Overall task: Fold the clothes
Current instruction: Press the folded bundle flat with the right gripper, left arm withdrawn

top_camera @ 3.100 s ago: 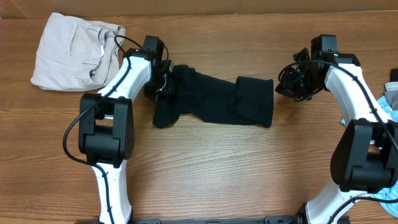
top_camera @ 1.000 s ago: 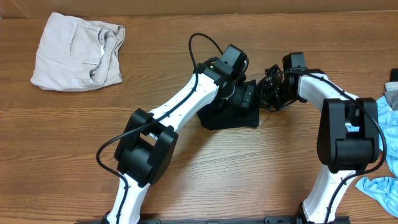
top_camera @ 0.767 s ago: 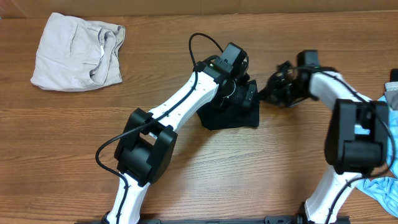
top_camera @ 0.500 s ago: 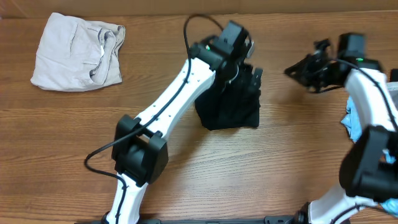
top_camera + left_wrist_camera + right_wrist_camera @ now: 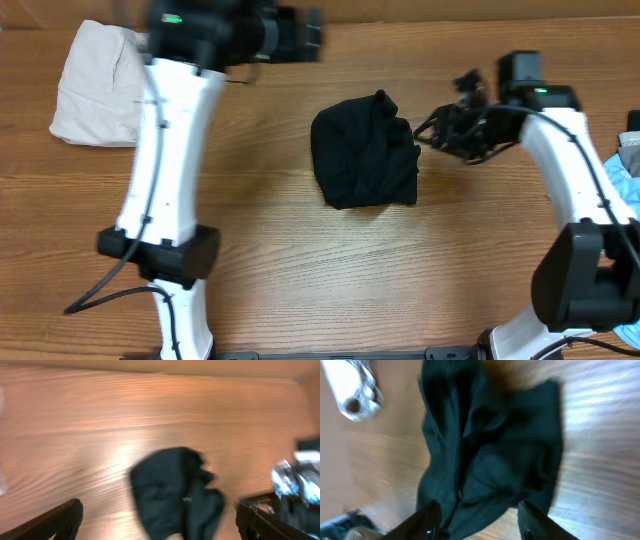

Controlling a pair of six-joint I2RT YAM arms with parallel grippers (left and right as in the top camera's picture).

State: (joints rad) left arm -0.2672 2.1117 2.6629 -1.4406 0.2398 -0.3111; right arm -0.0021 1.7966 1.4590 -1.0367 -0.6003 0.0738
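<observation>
The black garment [image 5: 365, 150] of the clothes lies folded into a compact bundle at mid-table. My right gripper [image 5: 432, 134] hovers just off its right edge. In the right wrist view its jaws [image 5: 479, 510] stand apart and the black garment [image 5: 490, 450] fills the frame beyond them, not pinched. My left gripper [image 5: 303, 35], blurred, is up at the far edge, well left of the bundle. The left wrist view shows it open [image 5: 159, 507], with the black garment [image 5: 175, 492] far below. An off-white garment [image 5: 90, 90] lies at far left, partly hidden by the left arm.
A light-blue cloth [image 5: 622, 185] pokes in at the right table edge beside the right arm. The left arm [image 5: 165, 160] stretches from the near edge up across the left half of the wooden table [image 5: 320, 270].
The left arm has swung off the black bundle, up and to the left. The right gripper pulled away to the right, came back to the bundle's right edge and opened from shut.
</observation>
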